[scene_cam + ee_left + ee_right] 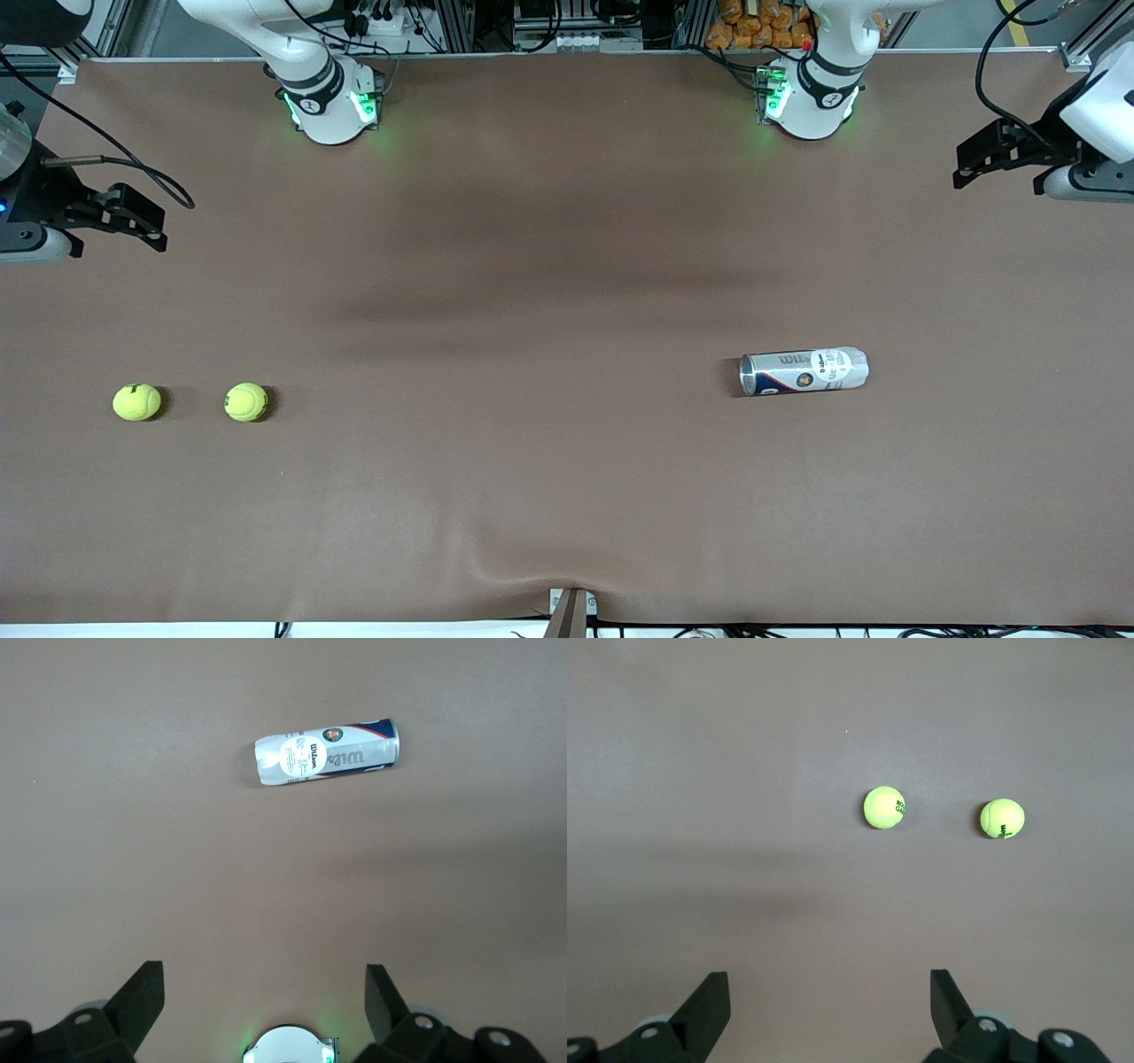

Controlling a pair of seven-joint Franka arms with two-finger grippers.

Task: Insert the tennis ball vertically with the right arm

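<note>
Two yellow-green tennis balls lie on the brown table toward the right arm's end, one [137, 401] at the table's end and one [246, 401] beside it. Both show in the right wrist view [884, 807] [1002, 818]. A Wilson ball can [803, 370] lies on its side toward the left arm's end and shows in the left wrist view [326, 753]. My right gripper [151, 221] is open and empty, up over the table's end, apart from the balls [830, 1001]. My left gripper [970, 164] is open and empty, waiting over its own end of the table [263, 1001].
The brown table mat [567, 266] spreads between the balls and the can. The two arm bases [332, 106] [811, 97] stand along the edge farthest from the front camera. A small bracket [571, 607] sits at the nearest edge.
</note>
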